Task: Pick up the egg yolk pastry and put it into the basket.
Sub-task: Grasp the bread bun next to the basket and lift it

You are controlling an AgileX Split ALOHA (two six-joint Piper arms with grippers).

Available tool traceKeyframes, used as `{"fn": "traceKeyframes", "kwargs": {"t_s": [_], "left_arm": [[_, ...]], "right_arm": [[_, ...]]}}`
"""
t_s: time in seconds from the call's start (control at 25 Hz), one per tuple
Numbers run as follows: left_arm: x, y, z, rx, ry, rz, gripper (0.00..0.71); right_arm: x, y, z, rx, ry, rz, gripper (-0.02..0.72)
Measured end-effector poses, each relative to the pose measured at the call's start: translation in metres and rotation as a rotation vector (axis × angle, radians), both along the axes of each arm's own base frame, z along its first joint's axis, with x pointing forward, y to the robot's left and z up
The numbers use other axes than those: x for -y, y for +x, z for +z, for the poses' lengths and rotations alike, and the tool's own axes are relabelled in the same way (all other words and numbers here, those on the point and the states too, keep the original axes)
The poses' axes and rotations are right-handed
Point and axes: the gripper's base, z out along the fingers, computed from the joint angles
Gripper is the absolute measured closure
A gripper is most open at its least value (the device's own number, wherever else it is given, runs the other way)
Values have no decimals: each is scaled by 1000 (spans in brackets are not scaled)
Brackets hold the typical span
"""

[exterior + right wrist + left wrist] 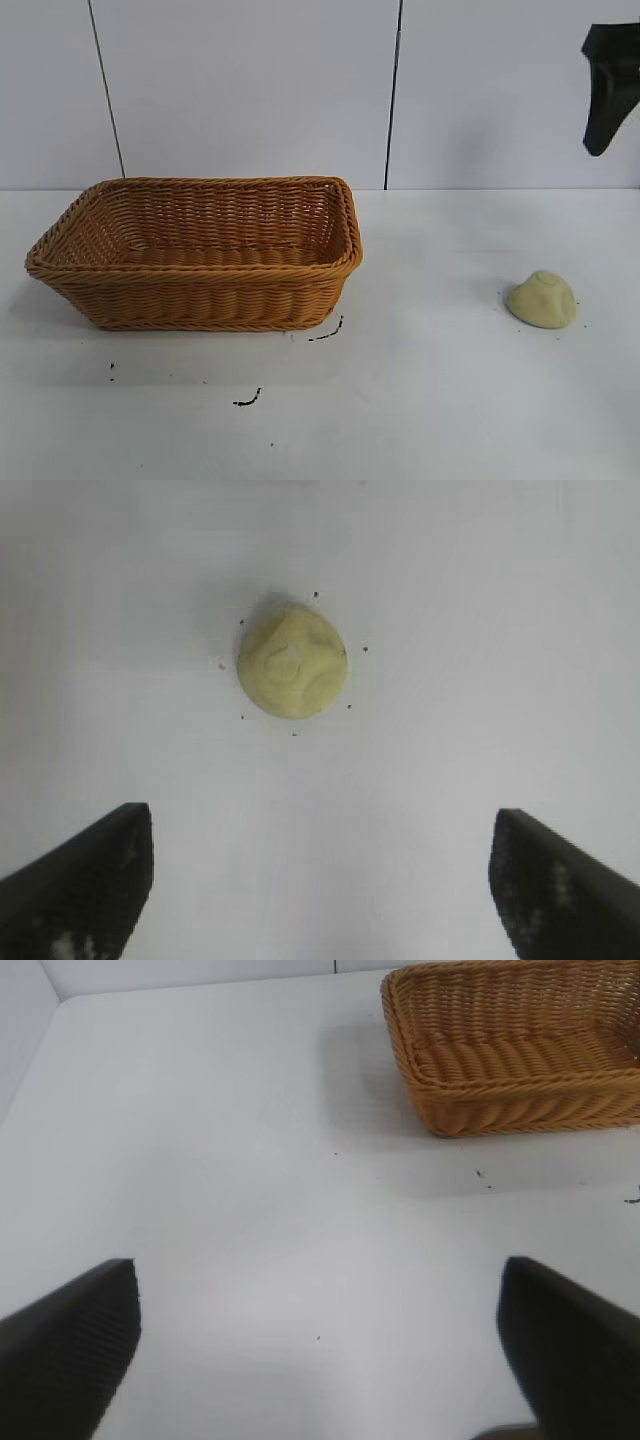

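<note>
the basket (200,285) is woven wicker, golden-brown, ribbed and rough, with a braided rim and a slight sheen. the egg yolk pastry (292,660) looks matt and doughy, smooth with faint creases. the table (440,400) is a smooth, matt white surface. the left gripper (320,1350) has dark fingers (70,1345) with a fine ribbed texture.

White table and panelled wall, with a few dark marks

A white table (430,400) is filling the lower part of the exterior view; small black marks (247,401) are lying on its surface toward the front, one curved squiggle (327,333) sitting further back and a tiny speck (111,368) off to the left; behind the table a pale wall (250,90) is rising, with thin dark vertical seams (393,95) dividing it into panels.
</note>
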Motion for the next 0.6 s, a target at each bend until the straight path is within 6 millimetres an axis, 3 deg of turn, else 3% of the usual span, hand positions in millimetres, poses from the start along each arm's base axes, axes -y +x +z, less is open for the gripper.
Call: {"fn": "traceKeyframes", "kwargs": {"t_s": [0.24, 0.48, 0.6], "left_arm": [[0, 0, 0, 0, 0, 0, 14], [0, 0, 0, 0, 0, 0, 14], [0, 0, 0, 0, 0, 0, 14]], "right_arm": [[-3, 35, -31, -48, -14, 72, 49], [-28, 40, -44, -65, -16, 144, 49], [-32, 43, -52, -72, -4, 125, 49]]}}
